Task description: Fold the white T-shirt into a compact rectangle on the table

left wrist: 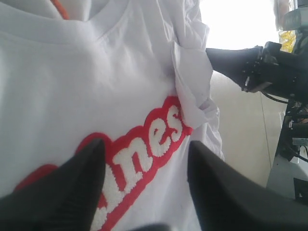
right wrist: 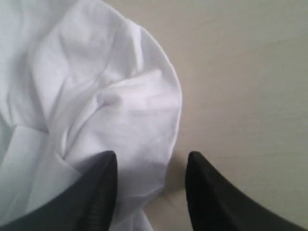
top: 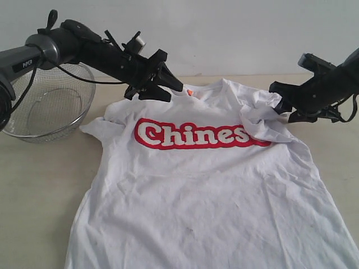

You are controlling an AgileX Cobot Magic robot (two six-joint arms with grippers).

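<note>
The white T-shirt (top: 207, 190) lies face up on the table (top: 39, 185), red-outlined lettering across the chest, orange neck tag (top: 190, 91) at the collar. Its right sleeve (top: 261, 117) is bunched and flipped inward over the end of the lettering. My left gripper (top: 171, 89) hovers open above the collar and left shoulder; in the left wrist view its fingers (left wrist: 144, 144) frame the lettering with nothing between them. My right gripper (top: 280, 103) is open beside the crumpled sleeve (right wrist: 106, 106), whose edge runs between its fingertips (right wrist: 150, 156), unpinched.
A silver wire-mesh bowl (top: 50, 103) stands at the back left, under the left arm. Bare tabletop lies on both sides of the shirt. A pale wall runs behind the table's far edge.
</note>
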